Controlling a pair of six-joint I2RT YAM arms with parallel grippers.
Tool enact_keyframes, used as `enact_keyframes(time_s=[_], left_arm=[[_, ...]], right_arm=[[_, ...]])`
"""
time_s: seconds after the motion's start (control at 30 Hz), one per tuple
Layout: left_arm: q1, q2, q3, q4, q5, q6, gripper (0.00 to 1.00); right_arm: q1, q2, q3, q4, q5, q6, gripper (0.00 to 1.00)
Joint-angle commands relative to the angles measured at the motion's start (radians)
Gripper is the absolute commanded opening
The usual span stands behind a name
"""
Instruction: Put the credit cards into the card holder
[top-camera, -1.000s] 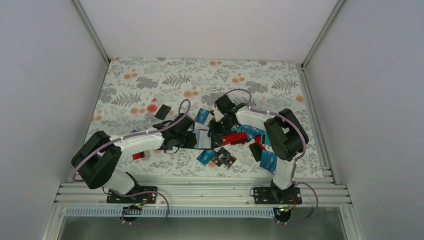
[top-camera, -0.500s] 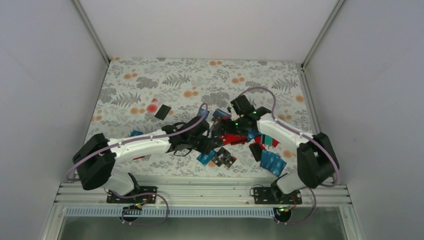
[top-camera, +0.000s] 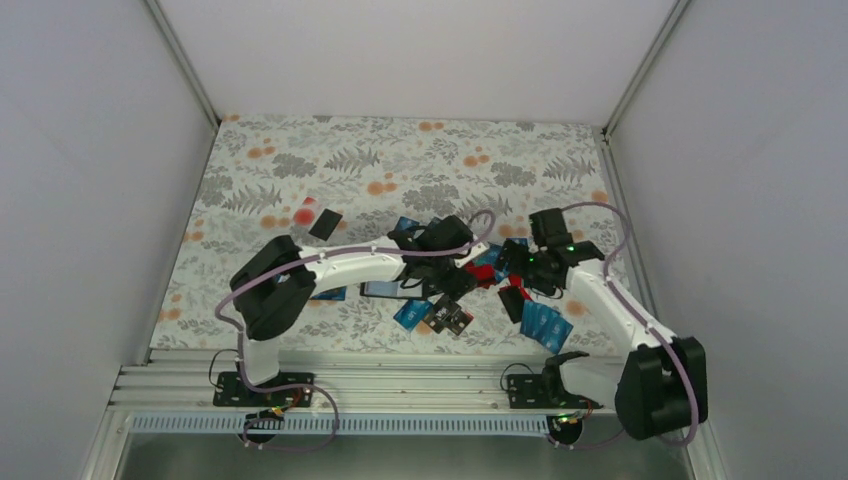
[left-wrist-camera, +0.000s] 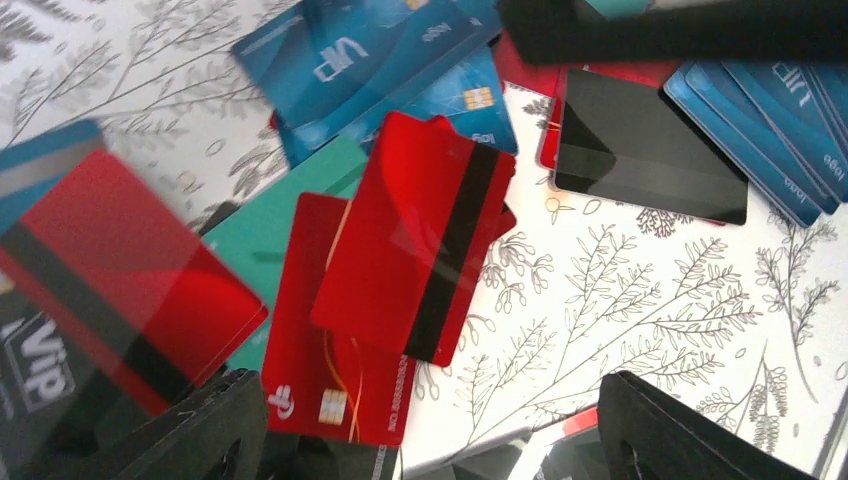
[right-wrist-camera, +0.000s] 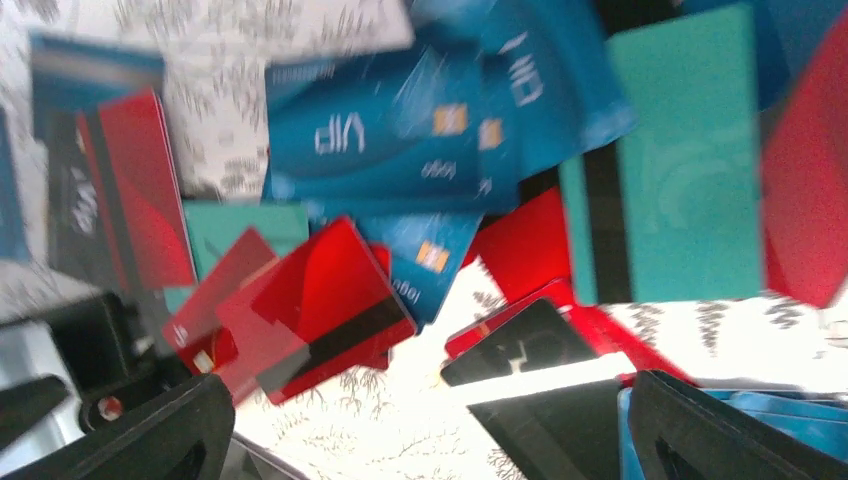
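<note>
The tabletop (top-camera: 300, 170) is covered with a matte cloth printed with grey ferns and orange blossoms. The left arm (top-camera: 340, 262) rises from its base to a bulky black elbow. From there its white forearm runs rightward, low over the cloth, to a black wrist bent down at the middle of the card pile. The right arm (top-camera: 620, 310) has its elbow swung out to the near right corner. Its forearm reaches up and left, with the wrist tipped toward the same pile, so the two wrists stand close together.

The left claw (left-wrist-camera: 430, 405) is spread wide, its black fingers (left-wrist-camera: 215, 430) at either lower corner of the wrist view, and grips nothing. The right claw (right-wrist-camera: 430, 400) is likewise wide apart and empty, though its view is blurred.

Under them the credit cards (left-wrist-camera: 380, 60) lie scattered and overlapping: thin, glossy, round-cornered plastic rectangles. A thin, shiny black card lies flat over red cards, just beside a fan of blue cards (left-wrist-camera: 790, 120) and near the right claw. A red card (left-wrist-camera: 420, 240) with a black magnetic stripe lies tilted, overlapping a teal card (left-wrist-camera: 290, 215).
</note>
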Motion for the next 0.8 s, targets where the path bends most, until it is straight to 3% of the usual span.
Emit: enact_keyframes(time_s=[0.0, 0.23, 0.53, 0.77], left_arm=[[-0.019, 0.065, 0.055, -0.011, 0.027, 0.231, 0.83], [-0.018, 0.199, 0.165, -0.024, 0.035, 0.342, 0.84], [-0.013, 0.345, 0.286, -0.048, -0.01, 0.382, 0.85], [0.008, 0.375, 0.28, -0.044, -0.014, 0.387, 0.84]], right_arm=[[-0.121, -0.086, 0.002, -0.014, -0.006, 0.018, 1.0], [-0.257, -0.163, -0.015, -0.007, -0.111, -0.005, 1.0], [-0.273, -0.189, -0.074, 0.016, -0.205, -0.029, 1.0], [-0.274, -0.192, -0.073, 0.018, -0.239, -0.041, 1.0]])
